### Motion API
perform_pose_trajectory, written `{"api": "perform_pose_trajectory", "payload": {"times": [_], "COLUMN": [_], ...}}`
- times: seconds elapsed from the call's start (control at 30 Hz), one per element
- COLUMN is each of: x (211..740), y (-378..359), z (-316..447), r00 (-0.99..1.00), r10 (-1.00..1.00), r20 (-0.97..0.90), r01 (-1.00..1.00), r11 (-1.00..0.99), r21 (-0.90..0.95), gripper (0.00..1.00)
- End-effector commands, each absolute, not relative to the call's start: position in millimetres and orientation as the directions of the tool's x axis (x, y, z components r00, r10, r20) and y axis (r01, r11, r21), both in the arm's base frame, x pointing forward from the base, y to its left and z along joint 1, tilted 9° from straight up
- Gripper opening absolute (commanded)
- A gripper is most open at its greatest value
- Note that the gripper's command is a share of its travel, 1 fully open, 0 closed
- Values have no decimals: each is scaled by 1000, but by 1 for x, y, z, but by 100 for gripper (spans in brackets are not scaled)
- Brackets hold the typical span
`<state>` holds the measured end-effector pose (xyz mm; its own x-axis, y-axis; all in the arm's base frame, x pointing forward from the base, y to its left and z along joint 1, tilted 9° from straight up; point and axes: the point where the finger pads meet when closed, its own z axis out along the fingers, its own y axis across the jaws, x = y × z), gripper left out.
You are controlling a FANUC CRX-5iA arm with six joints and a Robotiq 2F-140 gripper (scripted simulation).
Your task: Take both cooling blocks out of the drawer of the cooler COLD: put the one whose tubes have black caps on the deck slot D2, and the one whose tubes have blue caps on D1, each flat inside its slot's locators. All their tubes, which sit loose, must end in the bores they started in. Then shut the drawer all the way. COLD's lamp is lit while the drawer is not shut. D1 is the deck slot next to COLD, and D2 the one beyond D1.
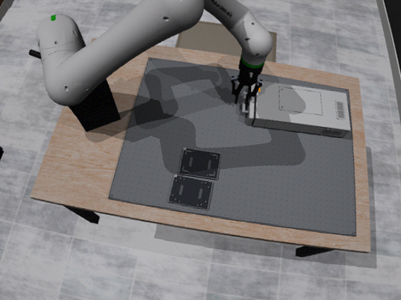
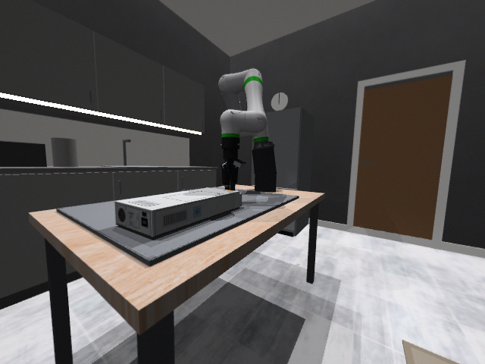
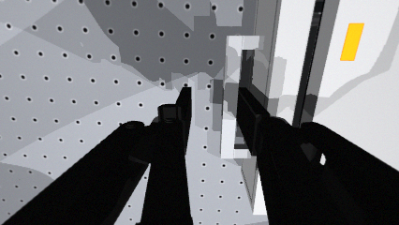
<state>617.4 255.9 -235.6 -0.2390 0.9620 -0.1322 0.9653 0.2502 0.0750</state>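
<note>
Counter (image 1: 73,168) (image 2: 129,290), top view. Your arm's black base (image 1: 97,111) (image 2: 264,168) stands at 9 o'clock. D2 (image 1: 190,192) and, beyond it, D1 (image 1: 200,163) lie near 6 o'clock. Near 1 o'clock, your fingers (image 1: 241,102) (image 2: 232,188) are partly apart, one inside the handle (image 1: 243,110) (image 3: 229,141), one outside. Drawer (image 1: 250,113) (image 3: 291,52): slightly ajar; cooling blocks hidden. Cooler (image 1: 303,116) (image 2: 176,211) (image 3: 375,98) at 2 o'clock, lamp (image 1: 258,89) (image 2: 229,190) (image 3: 352,42) lit orange.
</note>
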Motion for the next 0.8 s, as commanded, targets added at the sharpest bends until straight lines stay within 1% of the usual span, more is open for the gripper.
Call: {"api": "perform_pose_trajectory", "payload": {"times": [0.0,0.77], "x": [617,611], "y": [256,255], "z": [-235,-235], "r00": [-239,-239], "r10": [962,962], "r20": [-132,-132], "r01": [965,965], "r11": [251,251], "r21": [77,77], "gripper": [34,34]}}
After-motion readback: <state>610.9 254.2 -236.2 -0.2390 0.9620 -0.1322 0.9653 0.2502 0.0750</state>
